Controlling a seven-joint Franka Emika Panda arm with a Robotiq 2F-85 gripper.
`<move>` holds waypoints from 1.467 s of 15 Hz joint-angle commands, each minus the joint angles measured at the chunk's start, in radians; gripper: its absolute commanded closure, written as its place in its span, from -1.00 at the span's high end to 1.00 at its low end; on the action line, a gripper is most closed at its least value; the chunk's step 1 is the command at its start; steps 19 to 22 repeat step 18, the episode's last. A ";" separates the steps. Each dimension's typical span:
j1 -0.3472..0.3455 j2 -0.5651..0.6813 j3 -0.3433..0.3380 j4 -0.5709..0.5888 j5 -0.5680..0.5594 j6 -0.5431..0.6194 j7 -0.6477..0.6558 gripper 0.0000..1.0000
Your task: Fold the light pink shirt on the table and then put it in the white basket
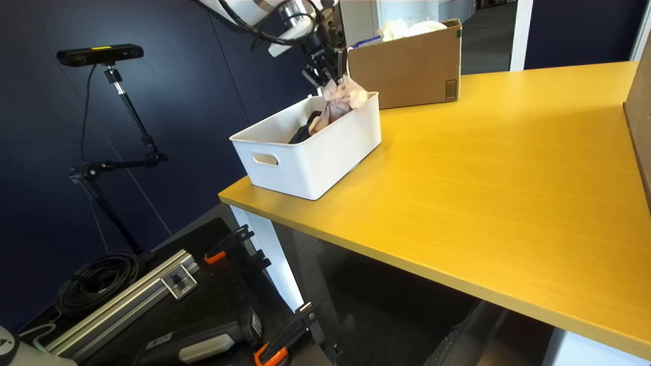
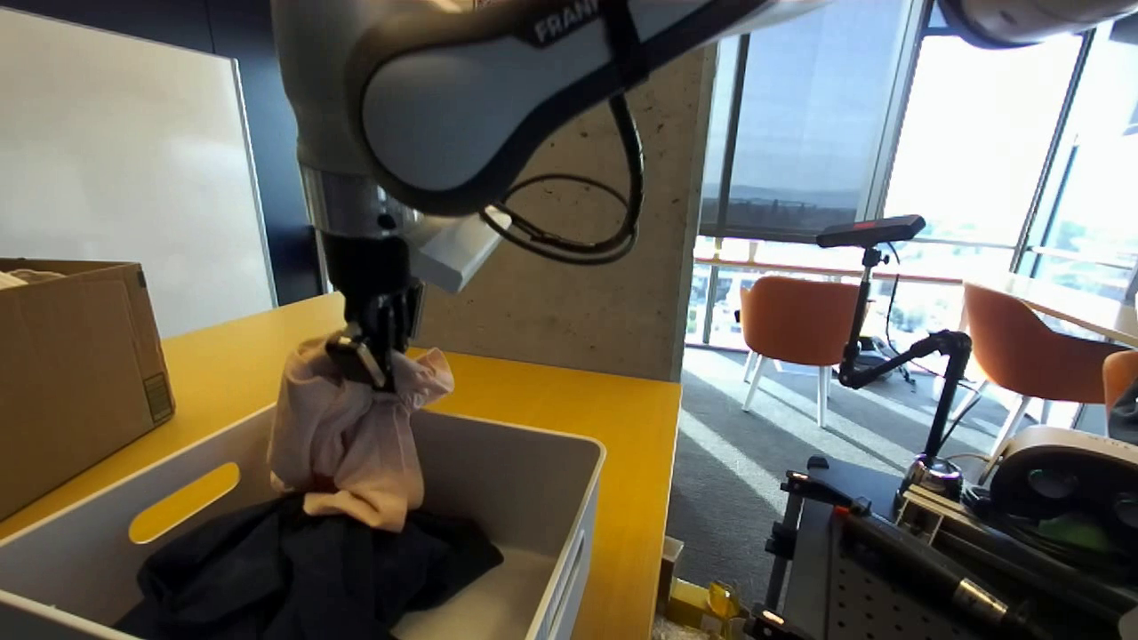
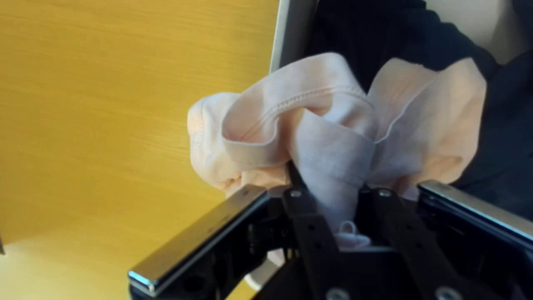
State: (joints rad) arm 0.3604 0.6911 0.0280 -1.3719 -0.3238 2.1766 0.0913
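Observation:
The light pink shirt (image 1: 348, 94) is bunched up in my gripper (image 1: 330, 80). It hangs down into the white basket (image 1: 346, 152). In an exterior view the shirt (image 2: 364, 444) has its lower end against the dark clothes, and a small red patch shows; the rest of its print is hidden. My gripper (image 2: 369, 360) points down above the basket (image 2: 524, 471), close to its rim. In the wrist view my gripper (image 3: 329, 187) has shirt cloth (image 3: 333, 154) pinched between its fingers, with folds spreading both ways, partly over the basket rim (image 3: 280, 37).
Dark clothes (image 2: 293, 569) lie in the basket. The basket stands on the yellow-orange table (image 1: 483, 178) near a corner. A brown cardboard box (image 1: 407, 71) with white stuff stands behind it. A brown panel (image 1: 642, 117) is at the table's far side. A concrete pillar (image 2: 569, 293) rises beyond.

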 commanded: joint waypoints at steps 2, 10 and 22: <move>-0.052 0.124 0.060 0.035 0.036 0.074 -0.149 -0.89; -0.040 -0.118 0.069 -0.124 0.030 0.133 -0.144 0.51; -0.103 -0.437 0.135 -0.246 0.187 -0.033 -0.190 1.00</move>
